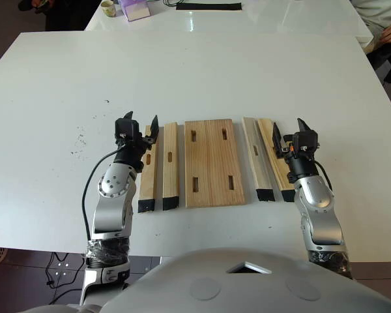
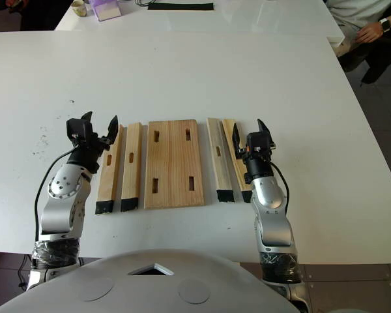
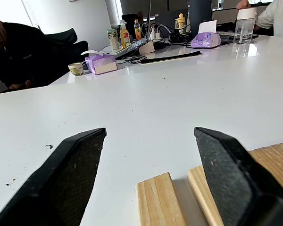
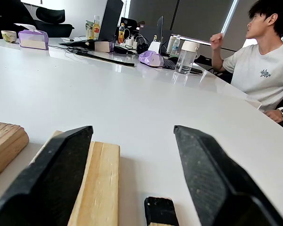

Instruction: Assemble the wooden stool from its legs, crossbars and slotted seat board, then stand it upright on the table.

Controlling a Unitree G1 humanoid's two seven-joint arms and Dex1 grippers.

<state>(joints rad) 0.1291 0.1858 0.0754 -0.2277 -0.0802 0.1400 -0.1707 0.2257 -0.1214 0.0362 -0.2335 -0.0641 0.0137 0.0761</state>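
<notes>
Left gripper [image 1: 141,128], fingers spread, hangs above the outermost left leg [image 1: 146,186] and right gripper [image 1: 289,132], likewise spread, above the outermost right leg [image 1: 266,126], flanking the slotted seat board [image 1: 212,163] flat on the table [image 1: 65,85].

slotted seat board [image 1: 209,162] flat on the surface [image 1: 195,78], left pair of legs [image 1: 171,163] side by side just left of it, right pair of legs [image 1: 255,156] just right

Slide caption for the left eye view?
Open left gripper and right gripper above black-tipped wooden legs flanking slotted wooden seat board on white table.
</notes>
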